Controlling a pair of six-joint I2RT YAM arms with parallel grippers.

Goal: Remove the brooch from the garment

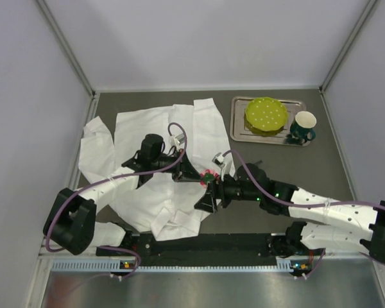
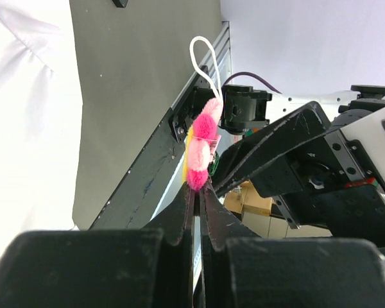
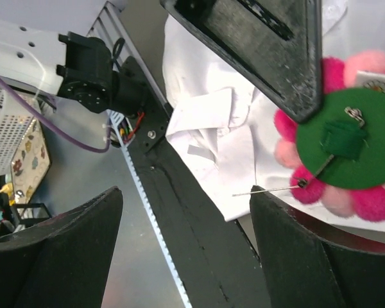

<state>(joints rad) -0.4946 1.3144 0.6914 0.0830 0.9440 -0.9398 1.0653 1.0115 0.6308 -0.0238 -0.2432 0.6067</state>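
Note:
The brooch (image 1: 209, 174), pink-red pompom petals on a green felt back, hangs in the air over the garment's right edge, pinched at one petal by my left gripper (image 1: 201, 174). The left wrist view shows those jaws shut on the brooch (image 2: 202, 144) at my left gripper (image 2: 200, 186). From the right wrist the brooch (image 3: 346, 147) shows its back, its pin swung open and free of cloth. My right gripper (image 3: 186, 192) is open just beside it, holding nothing; from the top camera my right gripper (image 1: 211, 191) sits just below the brooch. The white garment (image 1: 147, 128) lies flat and wrinkled.
A metal tray (image 1: 239, 131) at the back right carries a yellow-green dotted plate (image 1: 266, 114). A dark green cup (image 1: 303, 126) stands at the tray's right end. A black rail (image 1: 205, 242) runs along the near edge. White walls close in both sides.

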